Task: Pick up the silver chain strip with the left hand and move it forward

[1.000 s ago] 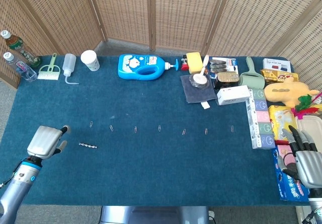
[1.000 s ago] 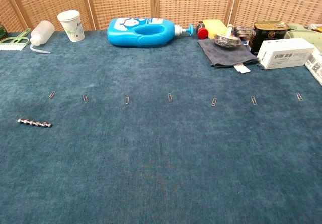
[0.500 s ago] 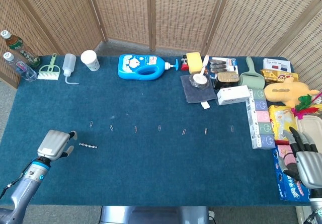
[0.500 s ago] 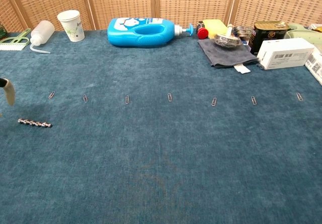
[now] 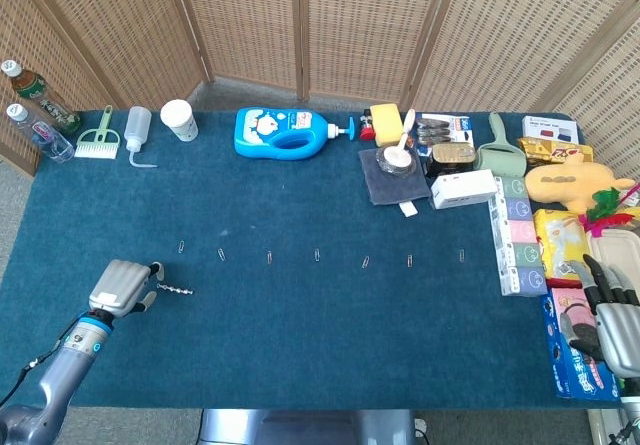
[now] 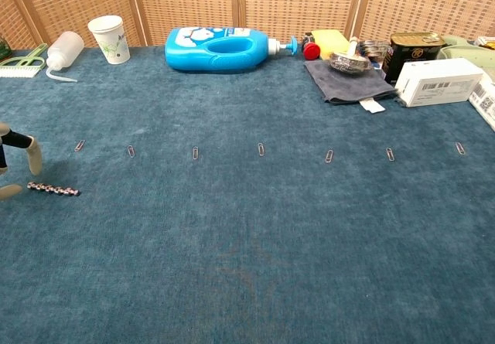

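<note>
Silver chain strip [image 6: 53, 189] beside left robot hand [image 5: 122, 287]

Ahead of your left hand [image 5: 120, 286] the blue surface [image 5: 300, 335] lies open up to the row of paper clips [image 5: 317, 256], which crosses your forward path but lies flat. Beyond the clips, open cloth runs to the far edge, where the paper cup [image 5: 179, 119], squeeze bottle [image 5: 137, 129] and blue detergent bottle [image 5: 285, 132] stand. The right side is crowded with boxes [image 5: 515, 240].
</note>
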`<state>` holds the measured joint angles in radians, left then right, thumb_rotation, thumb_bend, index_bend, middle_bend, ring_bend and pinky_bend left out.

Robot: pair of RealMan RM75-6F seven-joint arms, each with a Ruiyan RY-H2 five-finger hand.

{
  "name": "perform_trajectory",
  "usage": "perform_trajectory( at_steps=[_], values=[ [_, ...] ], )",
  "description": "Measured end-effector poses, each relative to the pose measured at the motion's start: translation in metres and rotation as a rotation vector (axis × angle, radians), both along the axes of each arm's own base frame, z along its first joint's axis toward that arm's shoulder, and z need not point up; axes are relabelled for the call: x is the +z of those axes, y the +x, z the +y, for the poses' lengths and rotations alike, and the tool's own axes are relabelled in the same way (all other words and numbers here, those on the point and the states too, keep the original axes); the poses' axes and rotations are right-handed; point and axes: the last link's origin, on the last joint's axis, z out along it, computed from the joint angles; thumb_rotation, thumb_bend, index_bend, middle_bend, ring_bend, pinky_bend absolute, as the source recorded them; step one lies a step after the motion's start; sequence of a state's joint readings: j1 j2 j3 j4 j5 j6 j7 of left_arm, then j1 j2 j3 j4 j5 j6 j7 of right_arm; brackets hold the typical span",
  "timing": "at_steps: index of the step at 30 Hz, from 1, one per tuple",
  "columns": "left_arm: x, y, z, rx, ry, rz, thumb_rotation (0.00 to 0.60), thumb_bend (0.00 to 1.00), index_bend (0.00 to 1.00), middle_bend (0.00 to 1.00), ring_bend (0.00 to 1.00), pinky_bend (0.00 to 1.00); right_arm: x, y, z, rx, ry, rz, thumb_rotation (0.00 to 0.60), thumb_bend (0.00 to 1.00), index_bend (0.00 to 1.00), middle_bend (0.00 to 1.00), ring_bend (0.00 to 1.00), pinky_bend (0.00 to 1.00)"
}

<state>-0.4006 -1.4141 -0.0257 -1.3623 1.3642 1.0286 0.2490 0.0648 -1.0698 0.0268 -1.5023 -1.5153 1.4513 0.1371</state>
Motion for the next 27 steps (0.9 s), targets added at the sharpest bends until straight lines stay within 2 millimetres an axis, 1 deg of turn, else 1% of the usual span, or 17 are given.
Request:
perform_trajectory(
  at_steps=[4, 10, 20, 27],
  values=[
    [-0.003, 0.002, 0.002, -0.003, -0.004, -0.002, 0.6, 0.33, 0.44, 1.0, 1.0, 1.0, 0.0, -0.002, 0.0, -0.004, -0.004, 0.001, 0.502, 0.51, 0.0, 0.0, 0.0, 0.0],
    [-0.007, 0.013, 0.004, -0.028, -0.019, -0.028, 0.6, 0.33, 0.44, 1.0, 1.0, 1.0, 0.001, -0.003, 0.001, -0.012, -0.005, -0.001, 0.503, 0.51, 0.0, 0.0, 0.0, 0.0],
    [-0.024, 0.031, 0.006, -0.061, -0.069, -0.038, 0.6, 0.33, 0.44, 1.0, 1.0, 1.0, 0.003, -0.009, 0.005, -0.027, -0.012, -0.015, 0.502, 0.51, 0.0, 0.0, 0.0, 0.0],
    [-0.029, 0.037, 0.008, -0.073, -0.075, -0.039, 0.6, 0.33, 0.44, 1.0, 1.0, 1.0, 0.005, -0.011, 0.006, -0.023, -0.018, -0.023, 0.503, 0.51, 0.0, 0.0, 0.0, 0.0]
  ],
)
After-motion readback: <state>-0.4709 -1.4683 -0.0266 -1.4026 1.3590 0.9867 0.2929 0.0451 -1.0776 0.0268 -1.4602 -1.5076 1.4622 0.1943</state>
